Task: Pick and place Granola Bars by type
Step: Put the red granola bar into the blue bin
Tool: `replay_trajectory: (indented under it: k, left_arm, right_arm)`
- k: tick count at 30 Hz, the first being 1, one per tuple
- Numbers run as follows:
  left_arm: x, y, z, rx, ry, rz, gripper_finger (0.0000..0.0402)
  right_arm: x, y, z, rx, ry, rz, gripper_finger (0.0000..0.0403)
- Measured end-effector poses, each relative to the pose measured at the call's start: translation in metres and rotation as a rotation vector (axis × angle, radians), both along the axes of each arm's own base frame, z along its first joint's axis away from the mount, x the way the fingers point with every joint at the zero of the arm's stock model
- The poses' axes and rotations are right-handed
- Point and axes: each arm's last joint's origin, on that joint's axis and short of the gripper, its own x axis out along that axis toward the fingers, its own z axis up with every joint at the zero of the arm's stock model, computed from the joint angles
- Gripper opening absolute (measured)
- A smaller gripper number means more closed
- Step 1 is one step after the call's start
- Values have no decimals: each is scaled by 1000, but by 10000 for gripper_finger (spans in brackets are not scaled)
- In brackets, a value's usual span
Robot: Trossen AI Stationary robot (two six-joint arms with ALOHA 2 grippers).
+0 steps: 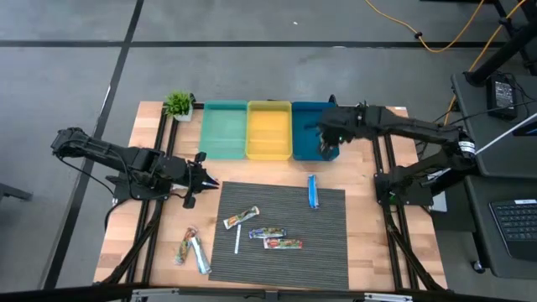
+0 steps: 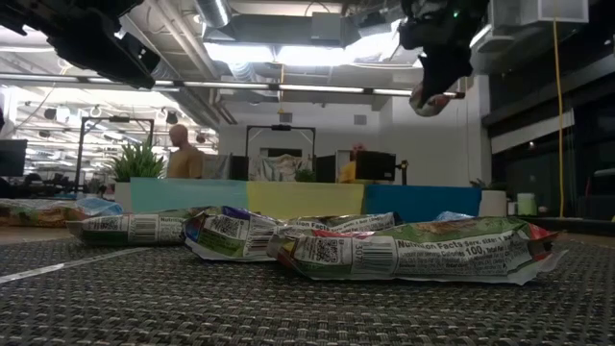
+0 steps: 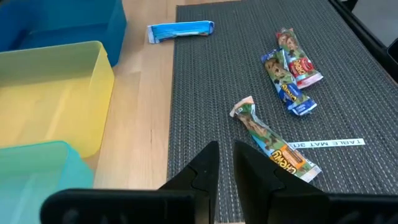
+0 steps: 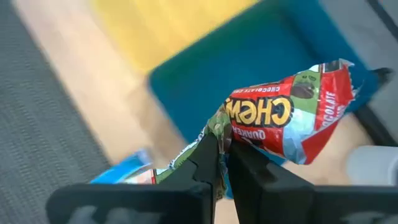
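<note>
Sorting is at an early stage, judging by the layout. The woven grey mat [image 1: 281,235] on the wooden counter [image 1: 369,210] carries four crinkly bars. The right hand [image 4: 222,163], over the rigid blue bin [image 1: 309,126], pinches a red-green bar [image 4: 280,121]. The left hand [image 3: 225,163], narrow and empty, waits at the mat's edge.

We see three bins [image 1: 268,130] in a row at the table's back edge, plant [image 1: 178,104] to their left. Mat [image 1: 331,243] in front, w/ four bars [image 1: 275,238] on it; two more bars [image 1: 191,248] lie off its left edge on the table [image 1: 369,218].
</note>
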Motion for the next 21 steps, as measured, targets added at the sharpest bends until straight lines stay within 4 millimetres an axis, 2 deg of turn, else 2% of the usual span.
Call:
replay_trajectory:
  k: [10, 21]
  left_arm:
    - [0, 0, 0, -20, 2, 13, 41]
    - [0, 0, 0, -23, 1, 15, 39]
  right_arm:
    - [-9, -44, -7, 38, 32, -7, 36]
    - [6, -84, -40, 87, 89, 51, 36]
